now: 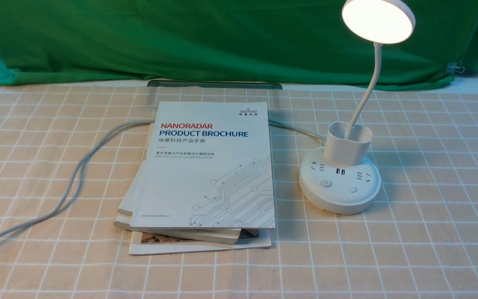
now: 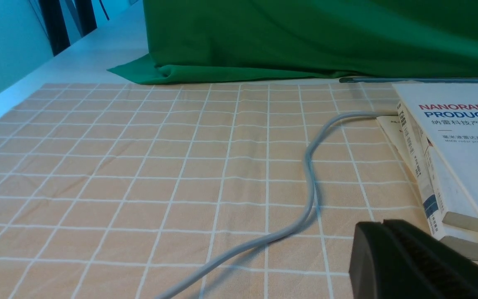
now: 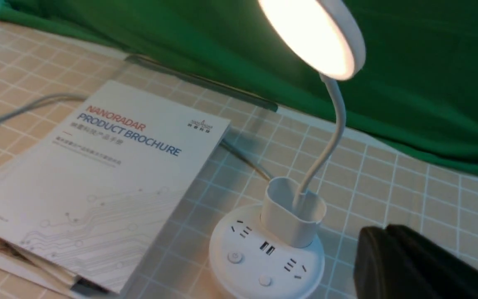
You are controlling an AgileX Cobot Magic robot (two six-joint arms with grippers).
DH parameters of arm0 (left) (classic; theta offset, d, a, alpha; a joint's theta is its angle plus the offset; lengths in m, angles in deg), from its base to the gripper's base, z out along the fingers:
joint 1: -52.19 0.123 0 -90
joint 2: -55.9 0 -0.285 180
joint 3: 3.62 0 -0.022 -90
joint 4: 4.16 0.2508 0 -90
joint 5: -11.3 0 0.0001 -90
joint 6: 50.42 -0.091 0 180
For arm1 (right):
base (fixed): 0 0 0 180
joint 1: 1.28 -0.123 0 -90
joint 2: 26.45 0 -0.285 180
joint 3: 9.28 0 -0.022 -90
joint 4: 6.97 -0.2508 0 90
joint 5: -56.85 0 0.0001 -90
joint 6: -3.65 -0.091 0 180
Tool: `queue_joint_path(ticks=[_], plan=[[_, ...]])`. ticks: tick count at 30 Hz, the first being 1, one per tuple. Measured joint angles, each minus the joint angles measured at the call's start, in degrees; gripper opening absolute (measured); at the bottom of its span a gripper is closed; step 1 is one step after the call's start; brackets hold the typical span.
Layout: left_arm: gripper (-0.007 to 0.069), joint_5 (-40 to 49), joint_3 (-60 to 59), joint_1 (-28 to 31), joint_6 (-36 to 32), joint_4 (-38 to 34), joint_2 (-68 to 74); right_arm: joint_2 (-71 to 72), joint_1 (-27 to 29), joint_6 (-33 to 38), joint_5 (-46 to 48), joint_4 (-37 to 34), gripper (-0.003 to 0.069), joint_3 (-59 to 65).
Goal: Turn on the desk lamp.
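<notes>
The white plastic desk lamp [image 1: 347,147], toward the table's right edge, already glows. If the clenched right pincer [image 3: 384,234] pressed its button again, it would switch off.

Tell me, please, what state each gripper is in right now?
Left gripper: closed, holding nothing.
Right gripper: looks closed, holding nothing.

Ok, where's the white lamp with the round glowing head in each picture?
Front view: the white plastic desk lamp with a glowing disc head stands on the right.
Left wrist view: not in it.
Right wrist view: the lamp sits mid-picture, next to the white paper NANORADAR brochure.
Shared landmark: that brochure, in all three.
</notes>
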Motion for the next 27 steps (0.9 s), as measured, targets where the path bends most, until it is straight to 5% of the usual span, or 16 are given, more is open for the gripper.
queue_joint_path(ticks=[8, 21, 27], plan=[[0.0021, 0.0, 0.0, 0.0, 0.0, 0.0, 0.0, 17.3, 0.0, -1.6, -1.1, 0.2, 0.008, 11.9], [0.0021, 0.0, 0.0, 0.0, 0.0, 0.0, 0.0, 36.4, 0.1, -1.6, -22.2, 0.6, 0.0131, 35.3], [0.0021, 0.0, 0.0, 0.0, 0.0, 0.0, 0.0, 40.1, 9.2, -8.2, -28.5, 2.2, 0.016, 46.2]])
